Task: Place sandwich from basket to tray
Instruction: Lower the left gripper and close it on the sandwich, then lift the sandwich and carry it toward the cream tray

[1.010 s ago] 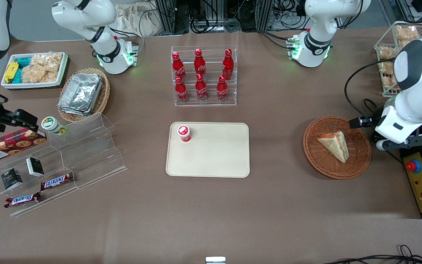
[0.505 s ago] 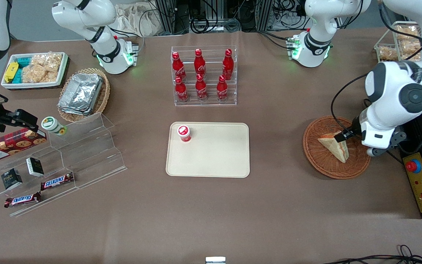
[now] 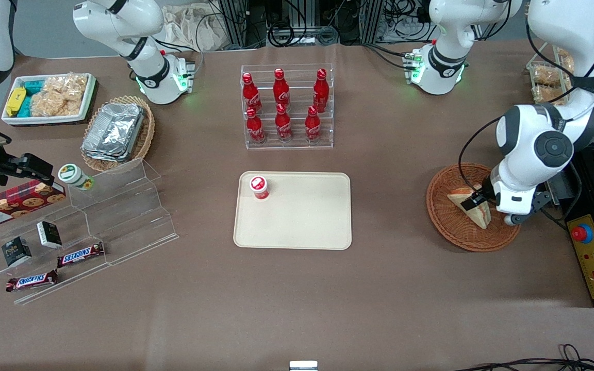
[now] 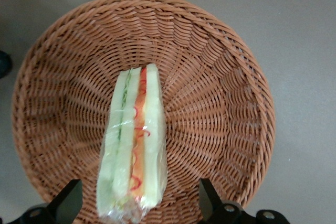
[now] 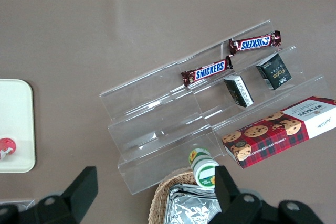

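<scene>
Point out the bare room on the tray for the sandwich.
The tray is bare except for a red-capped bottle in one corner. The open end effector hangs over the sandwich in the basket.

Gripper [image 4: 139, 203] fingers [image 4: 68, 200] cut off — sandwich [image 3: 464, 198] fully visible.

Brown table [image 3: 390, 288] (tray [image 3: 307, 226], basket [image 3: 444, 219])
</scene>
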`<state>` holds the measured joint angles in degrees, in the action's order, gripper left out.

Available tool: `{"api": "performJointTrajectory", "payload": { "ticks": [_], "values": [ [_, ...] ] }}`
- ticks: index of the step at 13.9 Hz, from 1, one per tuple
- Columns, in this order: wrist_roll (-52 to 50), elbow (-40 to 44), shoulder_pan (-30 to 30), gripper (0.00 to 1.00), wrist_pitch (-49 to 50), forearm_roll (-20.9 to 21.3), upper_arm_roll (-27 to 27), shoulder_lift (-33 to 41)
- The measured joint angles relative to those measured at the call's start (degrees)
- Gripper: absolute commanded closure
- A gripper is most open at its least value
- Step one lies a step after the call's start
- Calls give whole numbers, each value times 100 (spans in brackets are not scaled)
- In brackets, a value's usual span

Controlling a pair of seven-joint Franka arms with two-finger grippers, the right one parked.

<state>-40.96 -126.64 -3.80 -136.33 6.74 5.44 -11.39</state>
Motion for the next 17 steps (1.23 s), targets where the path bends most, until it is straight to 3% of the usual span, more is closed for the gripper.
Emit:
{"api": "performJointTrajectory", "payload": {
  "ticks": [3, 4, 7, 8, 14, 17],
  "values": [
    [-25, -22, -47, 0, -113, 1, -16, -183],
    [-31, -32, -67, 10, -120, 1, -21, -224],
    [-92, -37, -169, 93, -240, 1, -22, -368],
    [-145, -37, -177, 100, -322, 1, -22, -417],
    [-206, 180, -176, 100, -298, 13, -5, -371],
    [49, 1024, -173, 100, 1146, 16, 115, -196]
  ]
}}
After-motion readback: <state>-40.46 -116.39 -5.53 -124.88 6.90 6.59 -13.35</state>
